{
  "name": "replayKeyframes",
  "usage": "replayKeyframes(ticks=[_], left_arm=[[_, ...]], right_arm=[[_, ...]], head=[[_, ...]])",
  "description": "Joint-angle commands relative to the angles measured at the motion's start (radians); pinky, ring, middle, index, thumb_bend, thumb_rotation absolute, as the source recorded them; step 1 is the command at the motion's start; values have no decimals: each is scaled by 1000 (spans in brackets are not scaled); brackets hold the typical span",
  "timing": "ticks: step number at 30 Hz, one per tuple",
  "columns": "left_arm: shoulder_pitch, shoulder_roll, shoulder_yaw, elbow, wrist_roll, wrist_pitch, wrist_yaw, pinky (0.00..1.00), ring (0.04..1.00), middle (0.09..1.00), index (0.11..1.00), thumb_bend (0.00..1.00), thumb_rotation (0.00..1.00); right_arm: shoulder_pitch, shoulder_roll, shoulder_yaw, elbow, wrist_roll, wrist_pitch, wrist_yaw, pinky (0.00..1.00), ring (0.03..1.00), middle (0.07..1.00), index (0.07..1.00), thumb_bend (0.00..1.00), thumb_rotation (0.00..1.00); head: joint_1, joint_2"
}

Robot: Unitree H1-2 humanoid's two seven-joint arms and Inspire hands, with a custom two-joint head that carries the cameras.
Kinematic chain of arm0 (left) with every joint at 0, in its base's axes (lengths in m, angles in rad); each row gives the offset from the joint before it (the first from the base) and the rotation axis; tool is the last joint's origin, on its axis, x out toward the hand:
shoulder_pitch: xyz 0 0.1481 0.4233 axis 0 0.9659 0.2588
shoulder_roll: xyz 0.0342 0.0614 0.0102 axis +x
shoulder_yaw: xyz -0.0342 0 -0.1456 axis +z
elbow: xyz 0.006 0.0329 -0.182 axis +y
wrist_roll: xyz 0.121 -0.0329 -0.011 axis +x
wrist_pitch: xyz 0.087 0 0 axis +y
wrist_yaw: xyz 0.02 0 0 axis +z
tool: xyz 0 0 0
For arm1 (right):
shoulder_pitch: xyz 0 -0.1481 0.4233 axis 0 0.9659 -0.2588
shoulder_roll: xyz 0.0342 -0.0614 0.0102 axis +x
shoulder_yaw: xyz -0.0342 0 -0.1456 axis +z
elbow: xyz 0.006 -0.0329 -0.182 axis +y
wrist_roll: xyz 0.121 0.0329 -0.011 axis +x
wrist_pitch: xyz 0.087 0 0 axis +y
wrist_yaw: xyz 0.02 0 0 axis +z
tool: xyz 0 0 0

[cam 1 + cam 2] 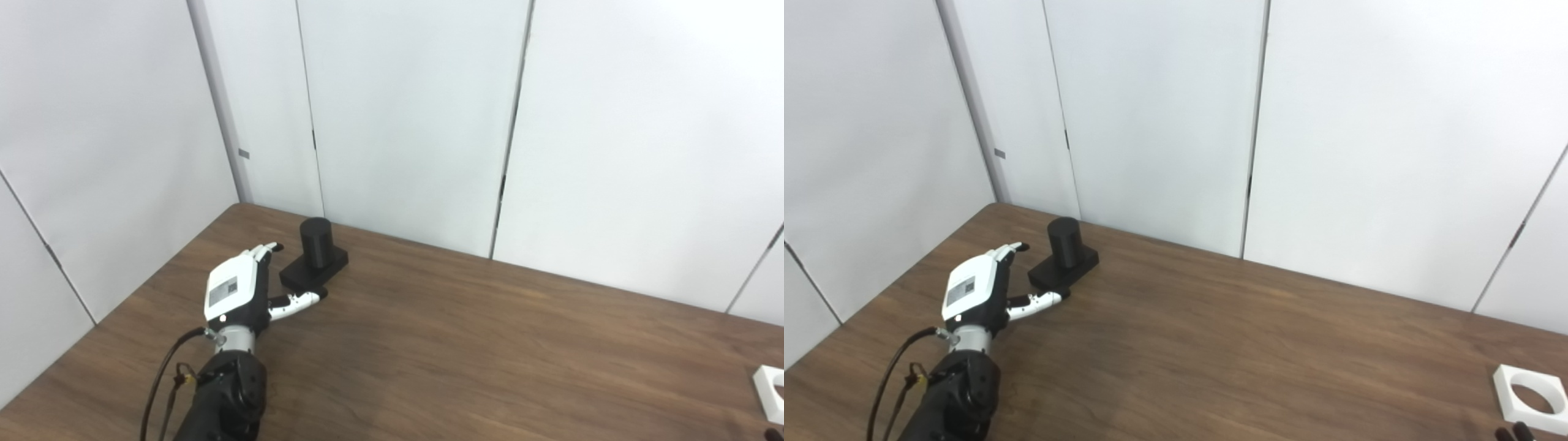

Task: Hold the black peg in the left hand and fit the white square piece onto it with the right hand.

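Near the table's far left corner the left hand lies open just beside the upright black peg, not gripping it, while the white square piece rests flat by the right edge, with dark fingertips of the right hand barely showing, its state impossible to tell.

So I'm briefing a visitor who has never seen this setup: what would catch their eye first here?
First the white-backed left hand, open, reaching across the wooden table toward its far left corner. Just beyond its fingers stands the black peg, an upright cylinder on a rectangular base. Far off at the table's right near edge lies the white square piece with its round hole, untouched.
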Motion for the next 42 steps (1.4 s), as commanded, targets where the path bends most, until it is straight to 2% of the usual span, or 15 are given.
replayKeyframes(ticks=[1, 16, 27, 35, 42], left_arm=[[-63, 42, -5, 9, 11, -11, 37, 923, 911, 882, 833, 955, 595], [-142, 65, -41, 171, -3, 11, 67, 933, 917, 897, 835, 964, 583], [-176, 71, -67, 253, -12, 26, 77, 925, 916, 896, 825, 998, 610], [-204, 83, -107, 310, -4, 53, 60, 921, 921, 892, 827, 972, 601], [-214, 82, -132, 337, -3, 71, 75, 915, 919, 889, 821, 959, 611]], right_arm=[[131, 4, 12, -38, 7, -40, -4, 1000, 1000, 974, 990, 685, 1000], [136, 6, 12, -49, 8, -35, -7, 1000, 1000, 952, 969, 675, 1000], [138, 9, 13, -55, 6, -30, -11, 1000, 1000, 949, 964, 687, 1000], [142, 9, 14, -61, 2, -28, -14, 1000, 1000, 940, 958, 709, 1000], [143, 7, 20, -63, -3, -34, -17, 1000, 1000, 940, 954, 712, 1000]], head=[[0, 1], [-7, 9], [-12, 12], [-17, 17], [-19, 18]])
